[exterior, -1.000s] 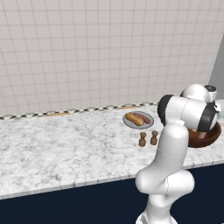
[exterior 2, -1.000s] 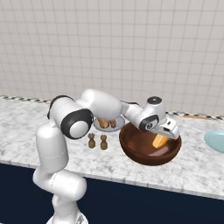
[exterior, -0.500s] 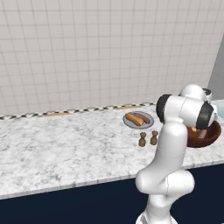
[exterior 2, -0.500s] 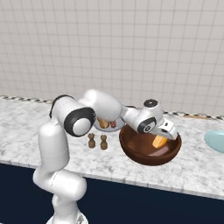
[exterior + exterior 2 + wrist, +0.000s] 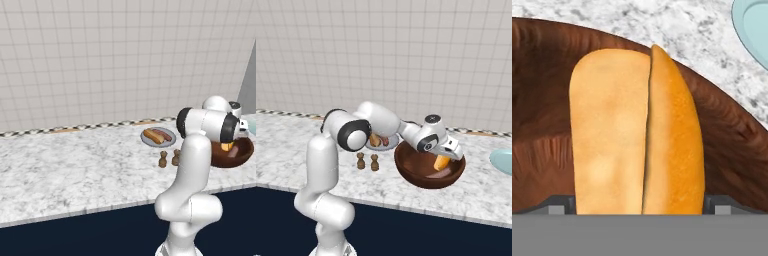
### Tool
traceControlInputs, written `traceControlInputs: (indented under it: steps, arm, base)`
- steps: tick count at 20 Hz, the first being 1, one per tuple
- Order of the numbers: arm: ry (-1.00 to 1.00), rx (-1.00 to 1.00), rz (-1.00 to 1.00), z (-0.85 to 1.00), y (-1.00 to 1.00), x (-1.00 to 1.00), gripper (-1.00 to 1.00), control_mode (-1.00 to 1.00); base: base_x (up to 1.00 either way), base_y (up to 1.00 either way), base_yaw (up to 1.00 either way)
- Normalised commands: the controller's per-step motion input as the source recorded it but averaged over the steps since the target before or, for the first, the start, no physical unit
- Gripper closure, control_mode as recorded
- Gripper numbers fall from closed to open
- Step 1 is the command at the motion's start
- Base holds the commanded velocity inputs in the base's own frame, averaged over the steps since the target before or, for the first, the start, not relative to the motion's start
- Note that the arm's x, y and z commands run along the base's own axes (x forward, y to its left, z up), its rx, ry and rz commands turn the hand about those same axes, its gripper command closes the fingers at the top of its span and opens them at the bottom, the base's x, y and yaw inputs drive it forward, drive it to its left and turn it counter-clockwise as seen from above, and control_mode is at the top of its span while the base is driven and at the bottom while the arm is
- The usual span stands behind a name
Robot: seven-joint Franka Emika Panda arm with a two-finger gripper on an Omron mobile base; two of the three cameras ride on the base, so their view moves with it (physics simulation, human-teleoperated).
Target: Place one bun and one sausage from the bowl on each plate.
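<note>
Golden bun (image 5: 637, 135) between fingers (image 5: 561, 204), over bowl (image 5: 732, 150).

Split golden bun (image 5: 634, 135) is held tilted inside brown bowl (image 5: 428, 172).

The arm (image 5: 331, 165) is glossy white, built of thick rounded tubular links that swell into bulbous housings at each bend. Its joints are marked by dark, nearly black bands and round caps, the largest showing as a black disc on the shoulder housing. The hand end is a smaller white block with a dark circular cap and a pale grey wedge-shaped gripper (image 5: 452, 149) body.
</note>
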Motion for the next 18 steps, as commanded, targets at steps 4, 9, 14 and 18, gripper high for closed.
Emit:
traceControlInputs:
  steps: [4, 9, 14, 18]
  arm:
    - [0.0, 0.0, 0.0, -0.05, 0.0, 0.0, 1.0, -1.0]
    - [0.0, 0.0, 0.0, -0.01, 0.0, -0.08, 1.0, -1.0]
    - [-0.09, -0.01, 0.0, 0.34, 0.39, -0.06, 1.0, -1.0]
    - [-0.04, 0.0, 0.0, 1.0, 0.89, -0.12, 1.0, -1.0]
  base:
    - [0.0, 0.0, 0.0]
    - [0.0, 0.0, 0.0]
    - [0.0, 0.0, 0.0]
    - [0.0, 0.0, 0.0]
